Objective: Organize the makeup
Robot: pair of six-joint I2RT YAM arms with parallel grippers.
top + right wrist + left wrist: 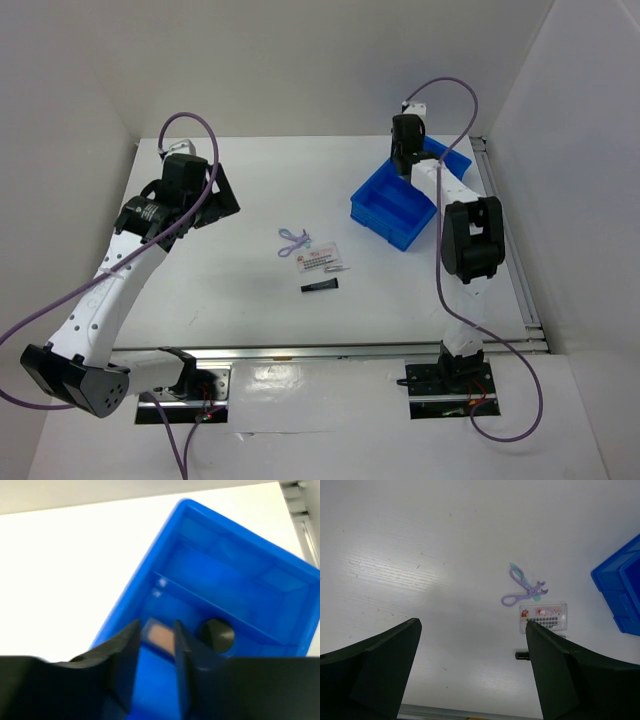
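Note:
A lavender looped piece [293, 238], a white red-printed sachet [322, 260] and a slim black tube [320, 286] lie mid-table. All three show in the left wrist view: the lavender piece [532, 588], the sachet [543, 616] and the tube's end [521, 655] beside one finger. My left gripper [226, 200] [472, 625] is wide open and empty, left of them. My right gripper [403, 165] [156, 630] is over the blue bin [372, 213], closing above a small cube with a tan face [160, 636]. A round black cap [216, 634] stands in the bin beside it.
The blue divided bin [225, 545] sits at the back right, near a metal rail [520, 290] along the table's right edge; its corner shows in the left wrist view [620, 585]. White walls enclose the table on three sides.

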